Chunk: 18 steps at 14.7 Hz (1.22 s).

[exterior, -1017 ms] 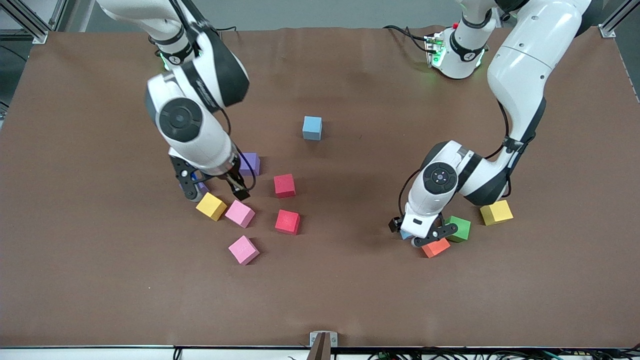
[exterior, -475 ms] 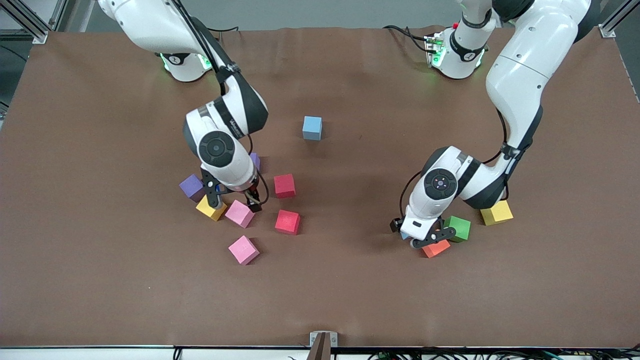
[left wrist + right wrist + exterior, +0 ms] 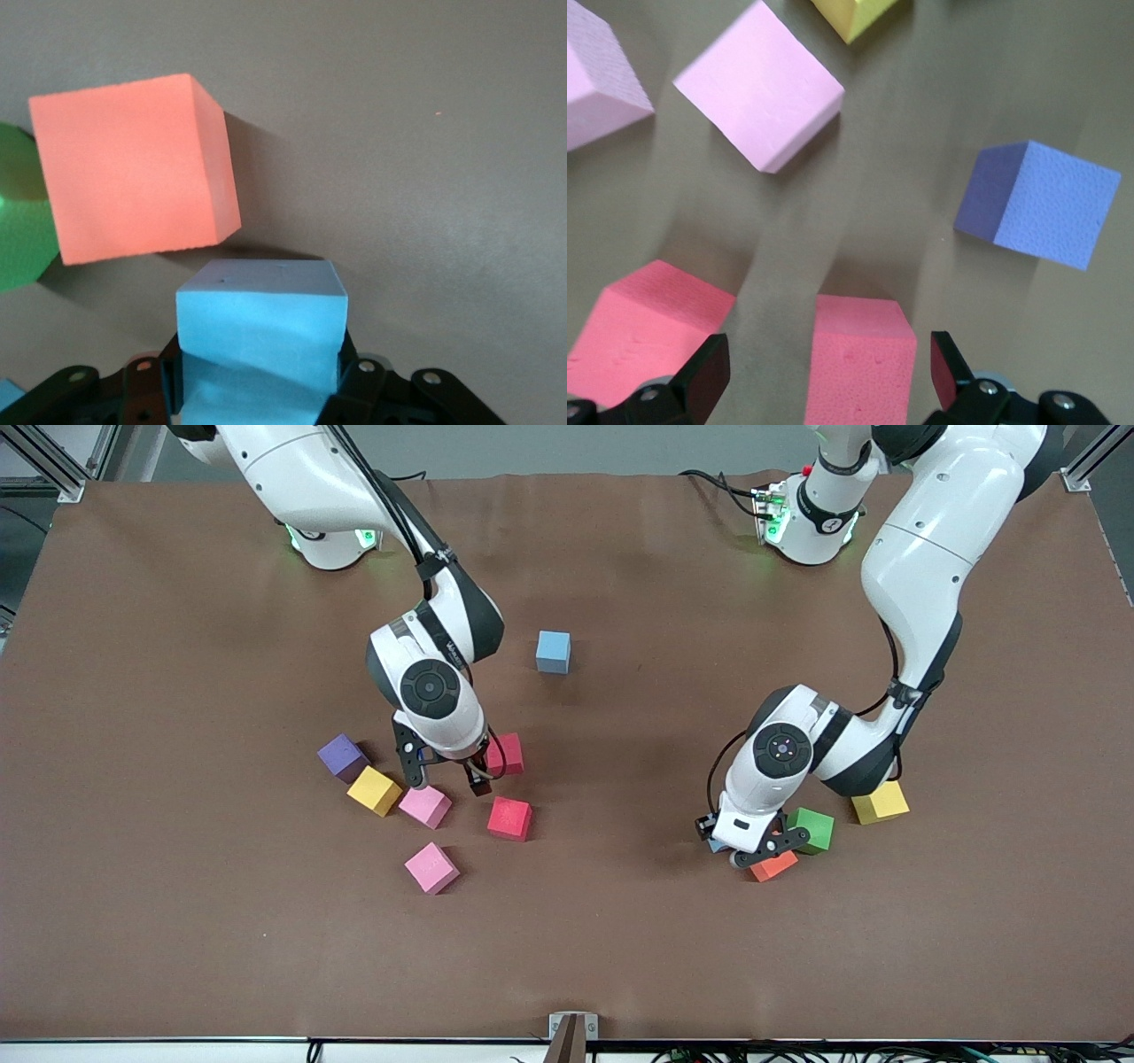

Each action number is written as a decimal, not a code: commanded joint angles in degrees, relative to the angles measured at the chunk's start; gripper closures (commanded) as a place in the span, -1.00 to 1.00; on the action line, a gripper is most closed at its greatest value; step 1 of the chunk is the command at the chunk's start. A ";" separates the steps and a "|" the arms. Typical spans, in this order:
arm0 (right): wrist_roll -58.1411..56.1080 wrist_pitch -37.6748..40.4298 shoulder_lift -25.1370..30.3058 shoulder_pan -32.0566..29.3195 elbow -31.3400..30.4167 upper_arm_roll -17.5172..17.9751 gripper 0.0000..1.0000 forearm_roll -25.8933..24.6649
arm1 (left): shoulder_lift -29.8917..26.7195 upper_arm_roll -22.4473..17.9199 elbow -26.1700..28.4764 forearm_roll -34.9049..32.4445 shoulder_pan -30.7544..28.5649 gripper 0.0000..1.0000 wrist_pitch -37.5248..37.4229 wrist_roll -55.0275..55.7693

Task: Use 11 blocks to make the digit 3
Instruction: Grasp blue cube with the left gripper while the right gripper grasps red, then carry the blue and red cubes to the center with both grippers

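two shifts: right gripper moves off yellow block twd red block, fingers apart | left gripper has just clamped on blue block nr orange block | digit 3 not begun

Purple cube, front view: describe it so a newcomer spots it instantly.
Start at the loose cluster of cubes toward the right arm's end of the table. The purple cube sits at that cluster's outer edge, just beside the yellow cube. It is the only dark violet one in sight; its neighbours are yellow, pink and red.

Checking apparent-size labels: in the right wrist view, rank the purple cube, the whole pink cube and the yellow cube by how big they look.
1. Pink cube, largest.
2. Purple cube, close enough to it that camera nearness may explain the gap.
3. Yellow cube, smallest, but cut by the frame edge, so unsure.
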<state>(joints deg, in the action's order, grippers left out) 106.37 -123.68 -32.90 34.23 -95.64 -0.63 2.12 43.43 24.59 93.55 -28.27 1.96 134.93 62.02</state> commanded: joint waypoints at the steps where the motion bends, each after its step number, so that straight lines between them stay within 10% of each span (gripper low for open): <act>1: 3.57 -2.87 -0.84 1.72 -1.12 -0.42 -1.00 0.52 | -5.44 0.98 4.78 -1.35 0.24 0.19 -0.72 9.30; 12: 4.02 -7.81 -1.90 4.45 -4.99 -0.42 -0.76 0.52 | -16.01 14.69 21.85 -0.47 0.67 0.19 -0.72 60.96; 15: 3.76 -8.51 -2.25 4.27 -4.99 -0.42 -0.35 0.52 | -14.52 14.79 21.41 -0.55 5.50 0.19 -0.72 76.98; 18: 3.49 -8.16 -2.26 3.66 -5.95 -0.42 0.59 0.52 | -13.11 14.79 21.50 -0.38 8.76 0.19 -0.72 86.04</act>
<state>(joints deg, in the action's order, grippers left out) 109.74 -131.08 -35.31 38.13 -99.84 -0.86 2.13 29.54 39.36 114.77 -28.36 9.65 134.14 142.02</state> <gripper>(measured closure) 0.357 0.388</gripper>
